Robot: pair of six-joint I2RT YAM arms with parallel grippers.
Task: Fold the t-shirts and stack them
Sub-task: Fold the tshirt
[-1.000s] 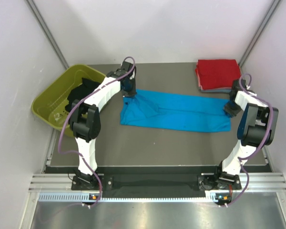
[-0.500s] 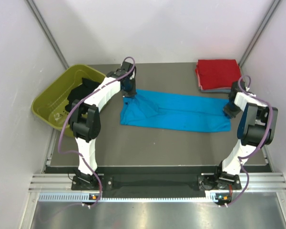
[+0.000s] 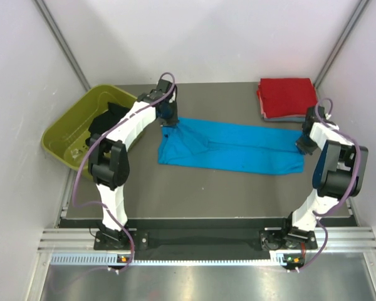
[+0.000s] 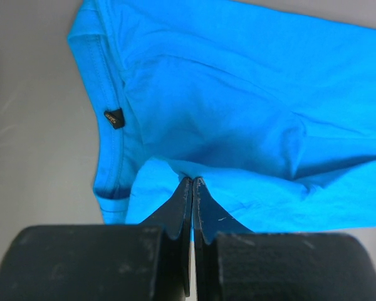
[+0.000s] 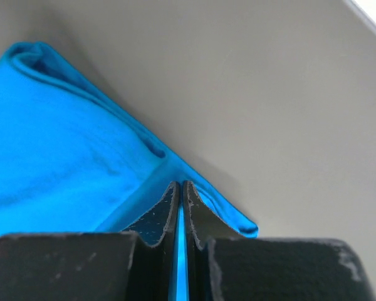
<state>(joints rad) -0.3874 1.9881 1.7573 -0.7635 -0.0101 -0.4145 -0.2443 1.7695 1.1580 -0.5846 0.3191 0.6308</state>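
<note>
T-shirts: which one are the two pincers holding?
The turquoise-blue t-shirt, spread flat, left pincer and right pincer shut on its ends. The red t-shirt lies folded far right; the black t-shirt sits in the tub.

Olive-green tub (image 3: 61, 130) at grey table (image 3: 207, 188) left edge.

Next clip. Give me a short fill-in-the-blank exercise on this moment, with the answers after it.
1. The spread-out t-shirt is ____ in colour.
2. The left gripper and right gripper are both ____ on it.
3. The folded red t-shirt lies at the far ____ of the table.
4. The olive-green tub holds a ____ garment.
Missing words: blue; shut; right; black.
</note>
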